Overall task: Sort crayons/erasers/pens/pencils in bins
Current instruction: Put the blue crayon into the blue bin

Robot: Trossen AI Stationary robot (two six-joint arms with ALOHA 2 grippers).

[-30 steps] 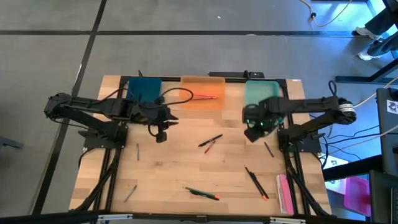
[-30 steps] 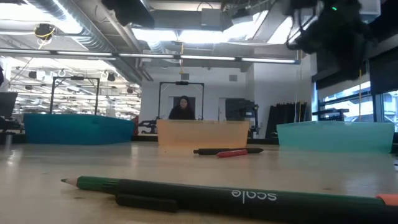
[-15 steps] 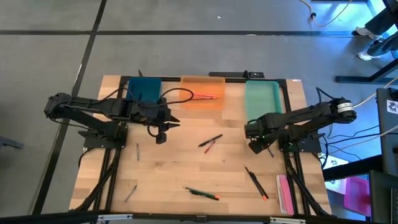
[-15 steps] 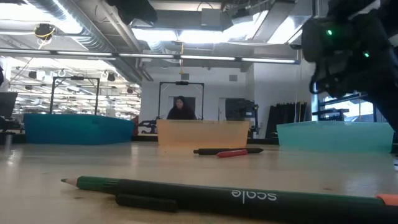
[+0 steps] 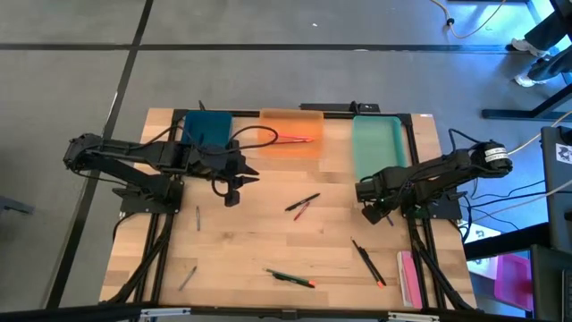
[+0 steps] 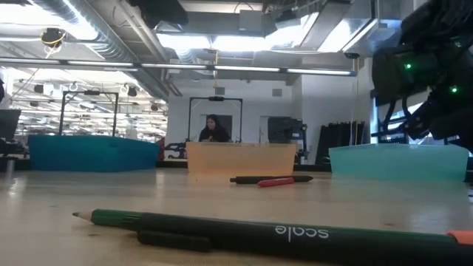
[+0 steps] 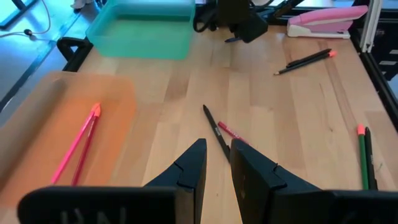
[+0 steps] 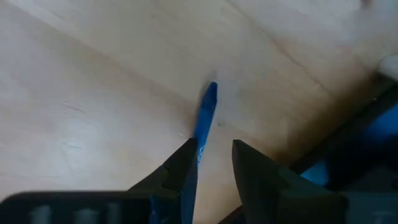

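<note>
Three bins stand along the far edge: teal-blue (image 5: 207, 127), orange (image 5: 290, 134) holding red sticks (image 5: 297, 139), and mint green (image 5: 379, 143). My right gripper (image 8: 211, 149) stands open low over the table's right side (image 5: 374, 213), pointing steeply down, with a blue stick (image 8: 206, 112) lying flat on the wood between its fingers. My left gripper (image 7: 217, 158) hangs above the table near the teal-blue bin (image 5: 231, 192), narrowly open with nothing in it. A black stick and a red one (image 5: 302, 205) lie close together mid-table. My right gripper comes from above with one end of the blue stick (image 8: 200, 146) between its fingers, close beside one finger (image 8: 186, 163). I cannot tell whether that finger touches it. The stick lies flat on the table, running along the gap.
Loose sticks lie about: a grey one (image 5: 197, 217), another grey one (image 5: 187, 277), a green one (image 5: 290, 278) near the front edge, and a black one with an orange tip (image 5: 367, 262). A pink stapler (image 5: 408, 277) lies at the front right. A black cable (image 5: 255, 136) loops over the orange bin.
My right gripper has come down from the mint-green bin's near end toward the table's near edge, tipping more steeply downward, and now stands low over the blue stick. Its finger gap looks unchanged.
</note>
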